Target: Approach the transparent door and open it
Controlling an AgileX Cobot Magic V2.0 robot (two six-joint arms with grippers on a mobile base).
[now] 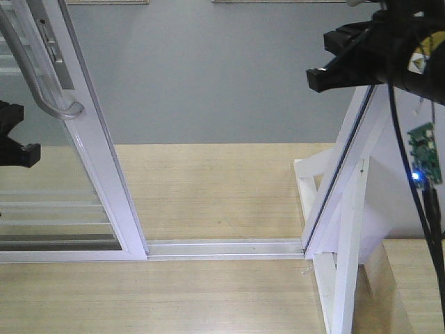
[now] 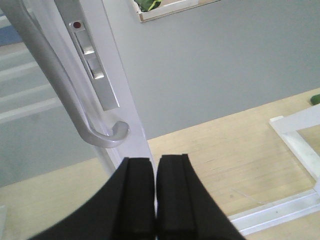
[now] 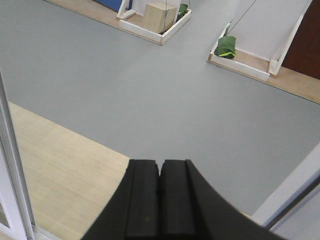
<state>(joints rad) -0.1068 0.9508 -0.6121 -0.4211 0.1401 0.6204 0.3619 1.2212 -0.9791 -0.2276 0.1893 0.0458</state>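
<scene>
The transparent door (image 1: 49, 209) stands at the left of the front view, a white-framed glass panel with thin horizontal bars. Its curved grey pull handle (image 1: 59, 108) ends in a hook on the door's edge, and shows close up in the left wrist view (image 2: 100, 137) beside a grey lock plate (image 2: 92, 60). My left gripper (image 2: 155, 162) is shut and empty, just below and left of the handle's hook in the front view, not touching it. It shows at the front view's left edge (image 1: 17, 149). My right gripper (image 3: 161, 164) is shut and empty, raised at the upper right (image 1: 327, 69) over the doorway.
The doorway stands open between the door's edge and the white frame post (image 1: 348, 174) at the right. A metal floor track (image 1: 222, 248) runs across the threshold. Beyond lie wood flooring and a grey floor (image 1: 222, 76). White-framed trays (image 3: 157, 22) with boxes and green items sit far off.
</scene>
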